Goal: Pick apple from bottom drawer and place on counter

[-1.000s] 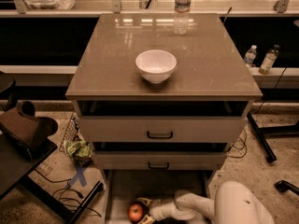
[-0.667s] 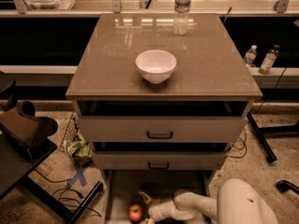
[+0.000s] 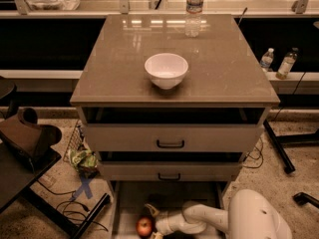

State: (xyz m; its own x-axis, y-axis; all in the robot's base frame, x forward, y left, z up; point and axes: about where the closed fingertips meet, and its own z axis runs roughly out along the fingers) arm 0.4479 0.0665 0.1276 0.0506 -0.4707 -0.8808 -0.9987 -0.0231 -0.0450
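The small red apple lies on the floor of the pulled-out bottom drawer, near its front left. My white arm reaches into the drawer from the lower right, and my gripper is right beside the apple, on its right side. The glossy taupe counter is the cabinet's top, with a white bowl at its middle.
Two drawers with black handles sit above the bottom drawer. A water bottle stands on the counter, near its back edge. Two bottles stand at the right. A brown object, cables and a green wrapper lie at the left.
The apple has not moved, and my gripper has barely moved and stays close on its right side.
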